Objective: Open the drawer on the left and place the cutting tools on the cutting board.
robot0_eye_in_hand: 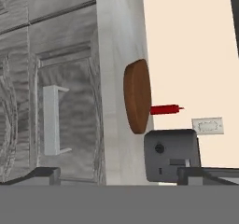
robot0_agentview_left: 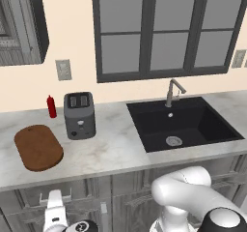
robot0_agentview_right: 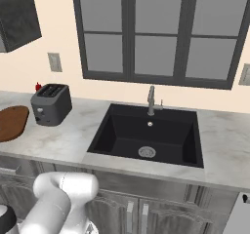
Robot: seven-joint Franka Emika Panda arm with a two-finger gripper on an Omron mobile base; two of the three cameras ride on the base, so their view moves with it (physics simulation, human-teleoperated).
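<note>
The drawer (robot0_eye_in_hand: 65,120) is shut; its grey wood-grain front and slim silver bar handle (robot0_eye_in_hand: 52,120) face my hand. The hand view is rolled sideways, so the counter edge runs up and down in it. My gripper (robot0_eye_in_hand: 123,177) is open, fingertips (robot0_eye_in_hand: 44,173) wide apart, a short way in front of the drawer and touching nothing. On the counter lies the reddish-brown cutting board (robot0_agentview_left: 38,147) (robot0_agentview_right: 10,122) (robot0_eye_in_hand: 137,97), bare. The white hand (robot0_agentview_left: 55,210) sits low before the left cabinets. The cutting tools are hidden.
A dark toaster (robot0_agentview_left: 79,115) (robot0_agentview_right: 50,104) (robot0_eye_in_hand: 170,155) stands right of the board, with a red bottle (robot0_agentview_left: 51,106) (robot0_eye_in_hand: 165,109) behind. A black sink (robot0_agentview_left: 185,122) (robot0_agentview_right: 146,135) with faucet (robot0_agentview_left: 173,92) lies further right. Taller cabinet doors (robot0_agentview_right: 134,213) are below the sink.
</note>
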